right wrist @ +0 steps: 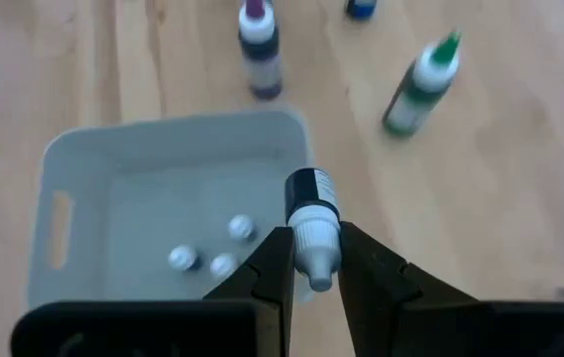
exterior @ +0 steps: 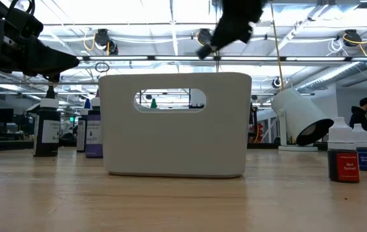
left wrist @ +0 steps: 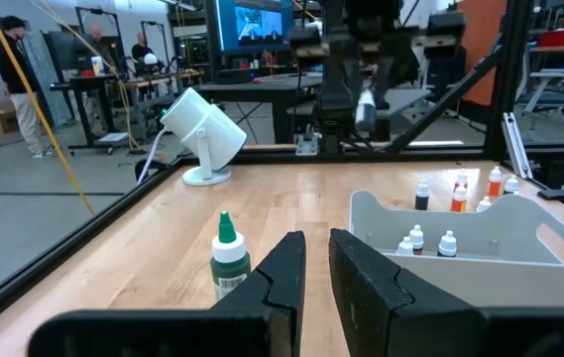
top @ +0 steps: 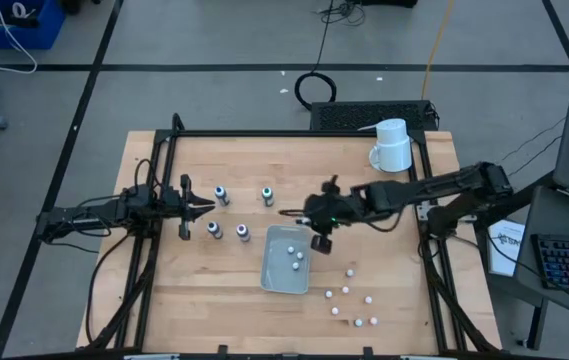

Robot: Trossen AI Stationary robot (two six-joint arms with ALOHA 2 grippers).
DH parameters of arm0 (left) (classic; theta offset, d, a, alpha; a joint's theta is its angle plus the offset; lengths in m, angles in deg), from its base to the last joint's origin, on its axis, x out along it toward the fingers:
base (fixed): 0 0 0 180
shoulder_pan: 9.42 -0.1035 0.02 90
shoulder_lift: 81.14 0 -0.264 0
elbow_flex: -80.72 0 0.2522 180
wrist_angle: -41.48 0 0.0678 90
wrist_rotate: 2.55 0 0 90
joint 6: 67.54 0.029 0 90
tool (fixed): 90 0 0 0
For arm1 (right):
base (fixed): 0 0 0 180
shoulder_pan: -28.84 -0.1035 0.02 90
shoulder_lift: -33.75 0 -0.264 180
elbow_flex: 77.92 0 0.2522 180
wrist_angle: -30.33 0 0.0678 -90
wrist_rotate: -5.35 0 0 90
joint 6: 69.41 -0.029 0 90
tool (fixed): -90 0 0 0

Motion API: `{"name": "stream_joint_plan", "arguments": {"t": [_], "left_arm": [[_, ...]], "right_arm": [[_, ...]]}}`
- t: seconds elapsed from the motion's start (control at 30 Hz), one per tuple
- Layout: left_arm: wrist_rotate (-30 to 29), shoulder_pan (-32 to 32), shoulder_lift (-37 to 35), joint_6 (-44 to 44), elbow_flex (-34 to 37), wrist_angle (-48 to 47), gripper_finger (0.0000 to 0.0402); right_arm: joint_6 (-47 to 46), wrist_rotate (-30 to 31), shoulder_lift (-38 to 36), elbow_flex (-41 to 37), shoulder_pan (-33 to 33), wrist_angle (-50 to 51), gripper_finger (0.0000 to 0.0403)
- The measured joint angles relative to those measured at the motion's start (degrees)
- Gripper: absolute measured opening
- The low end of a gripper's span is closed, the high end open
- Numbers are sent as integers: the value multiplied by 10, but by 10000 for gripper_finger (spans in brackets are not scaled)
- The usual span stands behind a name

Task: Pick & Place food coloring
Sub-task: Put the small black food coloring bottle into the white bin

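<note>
My left gripper (top: 204, 207) hovers over the wooden worktop (top: 214, 300) well left of the white bin (top: 286, 260), its fingers (left wrist: 277, 273) drawn narrow with only a slim gap and nothing between them. Four food coloring bottles stand left of the bin around that gripper: one (top: 221, 195) and another (top: 267, 195) on the far side, and two (top: 214, 230) (top: 243, 232) nearer the bin's left corner. In my left wrist view the green-capped bottle (left wrist: 228, 260) stands upright just past my fingertips.

The white bin sits near the middle of the worktop, with three bottles (top: 295, 258) standing inside it, their white caps showing from above.

My right gripper (top: 322, 240) hangs just beyond the bin's far edge, fingers (right wrist: 272, 268) closed on a bottle with a dark label (right wrist: 311, 223), gripping it at the white cap end so the body points away from the wrist.

Right of the bin, a loose group of bottles (top: 349, 300) stands on the worktop. Well beyond the bin, near the far right corner, a white desk lamp stands.
</note>
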Motion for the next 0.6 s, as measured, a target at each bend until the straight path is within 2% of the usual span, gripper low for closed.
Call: {"name": "stream_joint_plan", "arguments": {"t": [0.23,0.47,0.6], "left_arm": [[0,0,0,0,0,0,58],[0,0,0,0,0,0,58],[0,0,0,0,0,0,58]], "right_arm": [[83,-15,101,173,21,113,51],[109,-22,227,379,30,276,51],[113,-47,273,452,32,316,51]]}}
